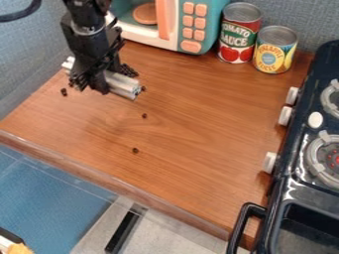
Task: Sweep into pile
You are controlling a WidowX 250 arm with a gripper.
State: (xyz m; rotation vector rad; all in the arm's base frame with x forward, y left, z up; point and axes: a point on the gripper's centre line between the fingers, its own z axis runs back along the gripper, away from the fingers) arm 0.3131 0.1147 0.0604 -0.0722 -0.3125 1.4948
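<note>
The tool (90,82), in the upper left of the frame, looks clamped across the middle of the silvery bar (122,84). The bar should be stiff, fairly light and a little slick; a square mid-length hold suits it, since an off-centre one could let it twist. Dark bits (127,71) bunch just beside it: small, likely hard, quick to roll or slip past its ends. Strays lie at (144,115) and (135,150), with another at (63,92), near the left edge of the table (198,109), so strokes there should run inward. The centre gives open room; the toy microwave (206,30), cans (241,32) and stove (288,184) bound it.
</note>
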